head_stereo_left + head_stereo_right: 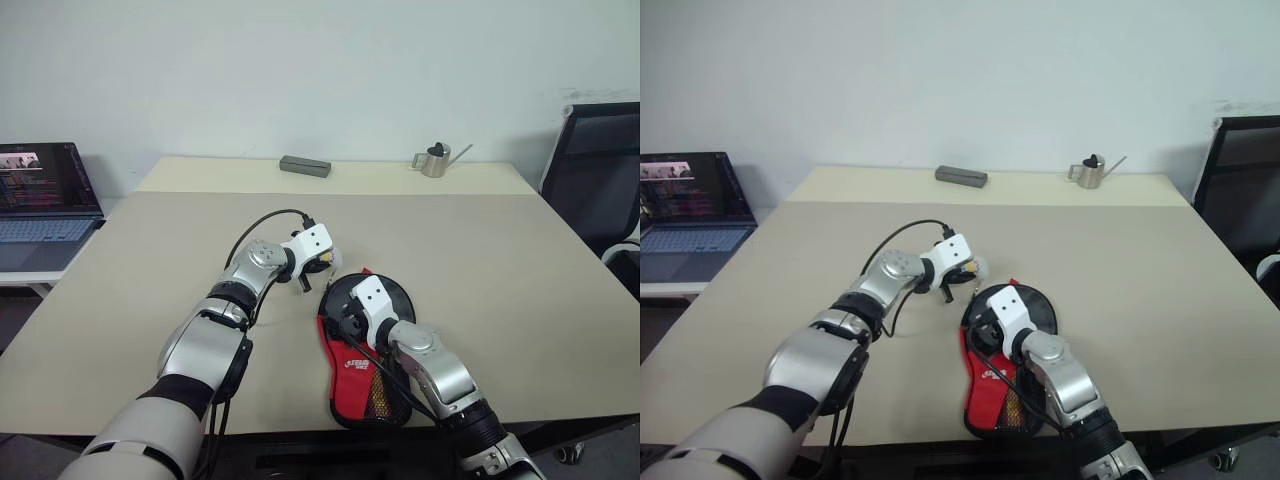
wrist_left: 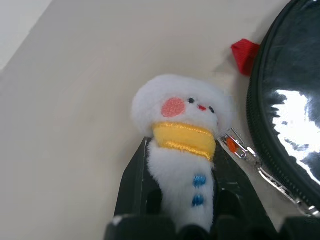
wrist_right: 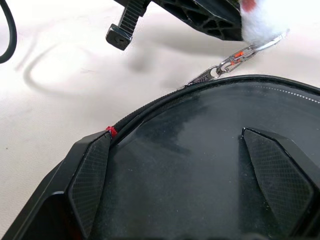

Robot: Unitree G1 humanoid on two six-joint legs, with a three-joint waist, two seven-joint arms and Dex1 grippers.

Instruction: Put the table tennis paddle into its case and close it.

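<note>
Case (image 1: 362, 340) zip-closing underway: my left tool (image 2: 175, 200) clenches the fluffy charm (image 2: 182, 130), right tool (image 3: 190, 170) spread over the case. Next I'd pull steadily along the zip.

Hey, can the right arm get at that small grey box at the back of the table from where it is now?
Probably not: the grey box lies at the table's far edge, well beyond the right gripper, which rests on the case.

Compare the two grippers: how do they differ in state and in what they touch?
The left gripper is shut on the charm, beside the case. The right gripper is open, with its fingers spread over the case's black top and gripping nothing. Both are low over the table, close together.
</note>
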